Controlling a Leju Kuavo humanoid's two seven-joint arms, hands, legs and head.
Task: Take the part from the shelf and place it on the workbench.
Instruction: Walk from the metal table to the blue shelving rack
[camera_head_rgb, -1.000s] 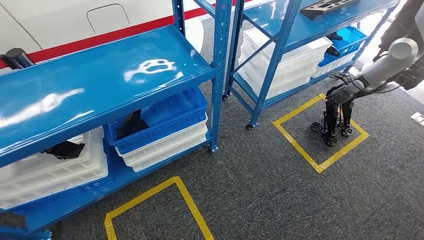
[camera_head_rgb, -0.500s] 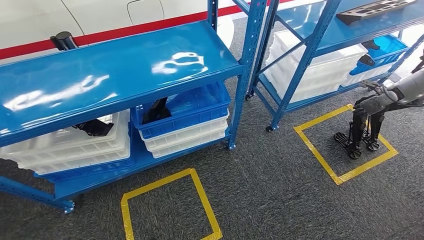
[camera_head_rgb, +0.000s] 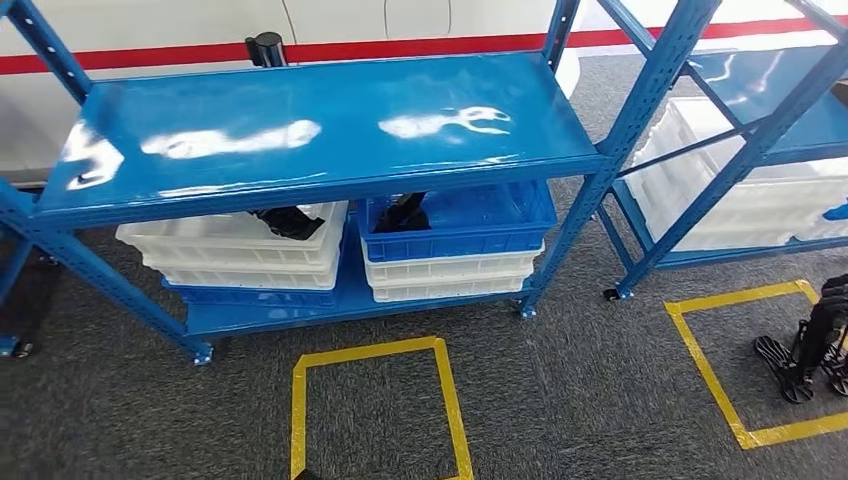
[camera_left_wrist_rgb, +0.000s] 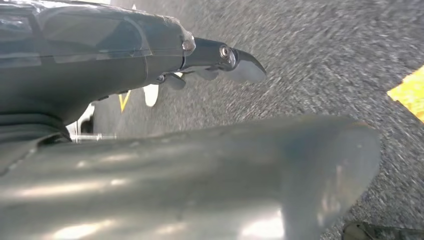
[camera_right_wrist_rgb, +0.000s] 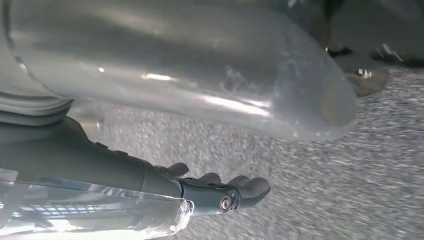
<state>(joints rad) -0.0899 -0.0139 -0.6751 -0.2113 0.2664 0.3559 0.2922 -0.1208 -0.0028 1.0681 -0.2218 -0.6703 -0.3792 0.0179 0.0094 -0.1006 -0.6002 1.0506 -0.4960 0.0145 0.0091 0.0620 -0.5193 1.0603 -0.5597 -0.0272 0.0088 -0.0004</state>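
Note:
A black part (camera_head_rgb: 405, 212) lies in the blue bin (camera_head_rgb: 470, 228) on the lower level of the blue shelf (camera_head_rgb: 330, 130). Another black part (camera_head_rgb: 288, 222) lies in the white bin (camera_head_rgb: 240, 250) beside it. My right hand (camera_head_rgb: 805, 350) hangs over the carpet, well away from the shelf, fingers apart and holding nothing. In the right wrist view my right hand (camera_right_wrist_rgb: 220, 195) stretches out over grey carpet. In the left wrist view my left hand (camera_left_wrist_rgb: 215, 52) is also stretched out over the carpet with nothing in it.
A yellow tape square (camera_head_rgb: 370, 400) marks the carpet in front of the shelf, and another (camera_head_rgb: 720, 380) lies at the far right. A second blue shelf (camera_head_rgb: 760, 130) with white bins (camera_head_rgb: 740, 200) stands to the right. A black cylinder (camera_head_rgb: 266, 45) stands behind the shelf top.
The camera has swung left, so the whole scene has shifted right and the first shelf now sits in the middle. Both hands still hold nothing.

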